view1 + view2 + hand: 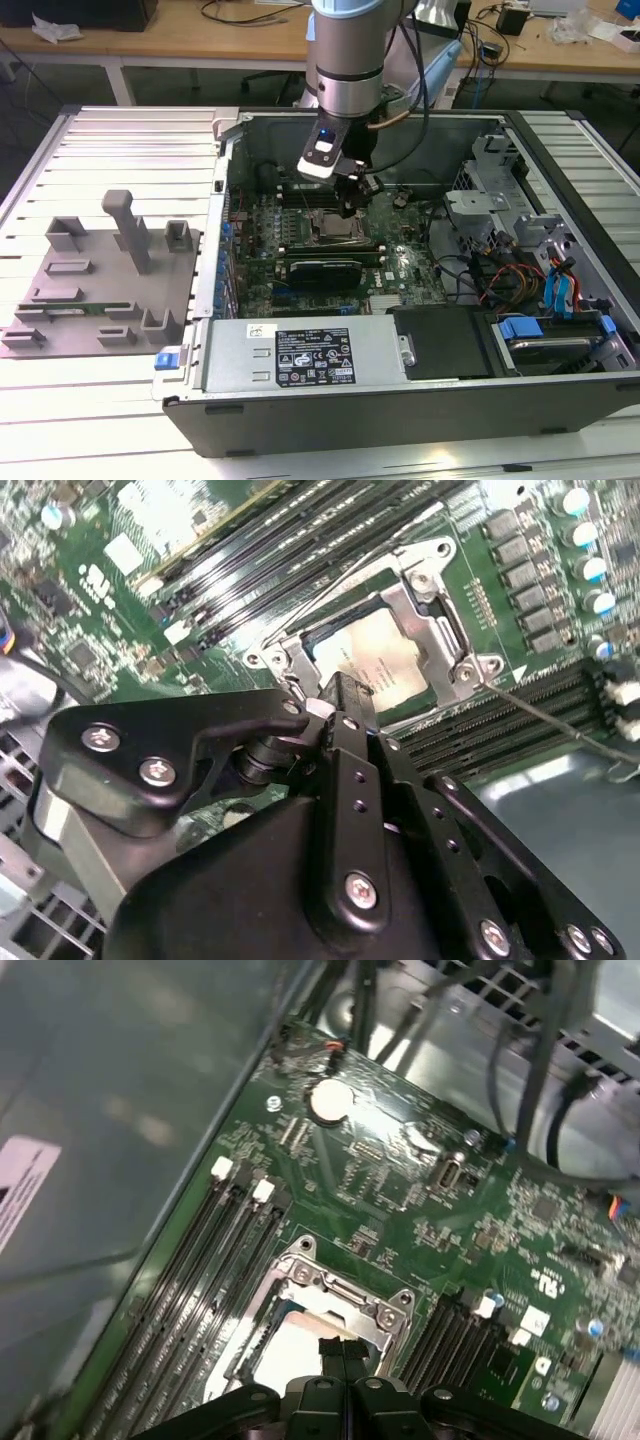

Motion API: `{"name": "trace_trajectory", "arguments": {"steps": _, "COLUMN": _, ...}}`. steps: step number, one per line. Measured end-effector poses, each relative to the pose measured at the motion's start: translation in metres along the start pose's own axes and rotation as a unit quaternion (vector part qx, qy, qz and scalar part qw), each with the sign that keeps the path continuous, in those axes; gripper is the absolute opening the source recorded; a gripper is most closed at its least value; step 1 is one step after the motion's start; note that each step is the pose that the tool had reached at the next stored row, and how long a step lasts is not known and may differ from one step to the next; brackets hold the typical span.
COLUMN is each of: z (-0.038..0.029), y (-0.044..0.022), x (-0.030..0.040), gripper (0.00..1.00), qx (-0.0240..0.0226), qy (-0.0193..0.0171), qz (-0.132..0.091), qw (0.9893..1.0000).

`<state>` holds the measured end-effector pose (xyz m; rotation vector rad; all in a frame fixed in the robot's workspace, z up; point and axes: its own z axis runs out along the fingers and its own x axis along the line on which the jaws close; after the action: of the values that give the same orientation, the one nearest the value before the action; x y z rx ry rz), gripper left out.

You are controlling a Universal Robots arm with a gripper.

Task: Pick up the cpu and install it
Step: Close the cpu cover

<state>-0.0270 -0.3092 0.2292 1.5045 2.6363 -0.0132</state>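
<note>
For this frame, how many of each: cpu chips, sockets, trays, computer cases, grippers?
Pale silvery square cpu: 1
Dark metal-framed square socket: 1
Grey moulded tray: 1
Open black computer case: 1
Black robot gripper: 1
Total: 5

**Arm (345, 55) Upright, Claw (352, 203) Closed**

The arm stood vertical, wrist aimed straight down. The black claw hung at its end; in both wrist views its fingers (352, 730) (330, 1352) were pressed flat together, tips side by side.
</note>
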Motion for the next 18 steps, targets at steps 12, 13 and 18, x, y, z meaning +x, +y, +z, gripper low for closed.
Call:
{"name": "trace_trajectory", "arguments": {"steps": 12, "z": 0.0013, "y": -0.0001, "x": 0.0001, "gripper": 0.11, "qx": -0.0057, "qy": -0.0057, "qz": -0.138, "qw": 0.9905}}
{"name": "trace_trajectory", "arguments": {"steps": 13, "z": 0.0014, "y": -0.0001, "x": 0.0002, "gripper": 0.11, "qx": -0.0062, "qy": -0.0062, "qz": -0.15, "qw": 0.9886}}
{"name": "trace_trajectory", "arguments": {"steps": 18, "z": 0.0019, "y": -0.0001, "x": 0.0002, "gripper": 0.11, "qx": -0.0082, "qy": -0.0082, "qz": -0.198, "qw": 0.9801}}
